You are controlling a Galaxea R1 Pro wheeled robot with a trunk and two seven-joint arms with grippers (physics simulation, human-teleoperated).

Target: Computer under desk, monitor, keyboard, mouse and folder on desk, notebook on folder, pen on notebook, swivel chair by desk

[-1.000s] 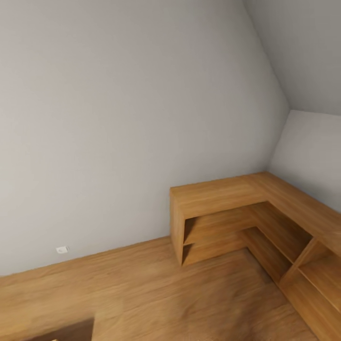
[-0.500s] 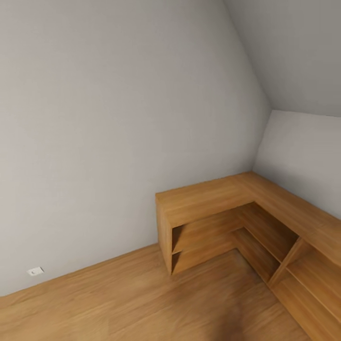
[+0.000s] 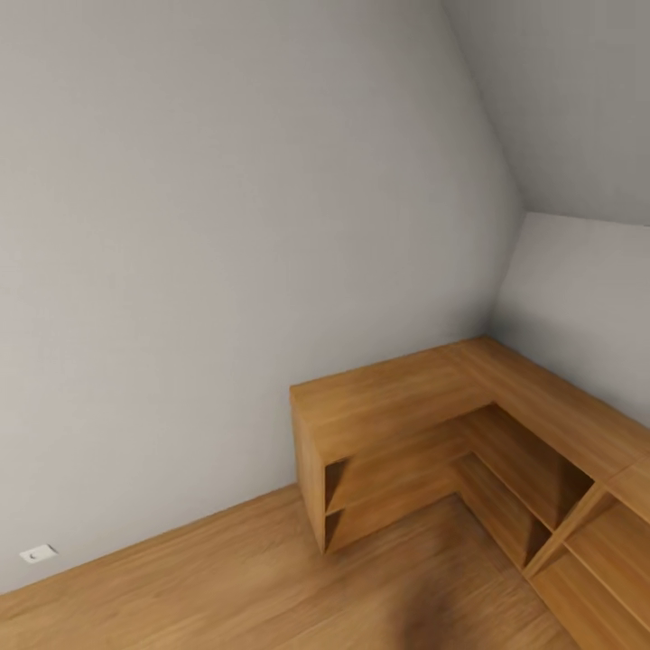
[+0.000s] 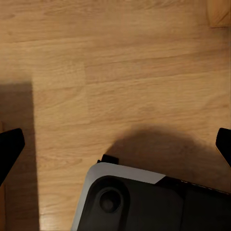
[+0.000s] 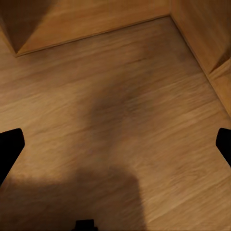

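The desk, the swivel chair, the monitor, the keyboard, the mouse, the folder, the notebook, the pen and the computer are out of view. My left gripper (image 4: pixel 115 144) hangs open over the wooden floor, its dark fingertips (image 4: pixel 9 147) far apart and nothing between them. Below it lies part of my own grey and white base (image 4: pixel 144 202). My right gripper (image 5: pixel 115 144) is open too, with bare floor between its fingertips (image 5: pixel 9 147).
A low light wooden L-shaped shelf unit (image 3: pixel 397 406) fills the room's corner at the right, against grey walls. A white wall socket (image 3: pixel 38 553) sits low on the left wall. Wooden floor (image 3: pixel 226 587) stretches in front of the shelves.
The head view has swung, so the shelf unit and the socket now sit further left and lower in the picture. Nothing in the room itself has moved.
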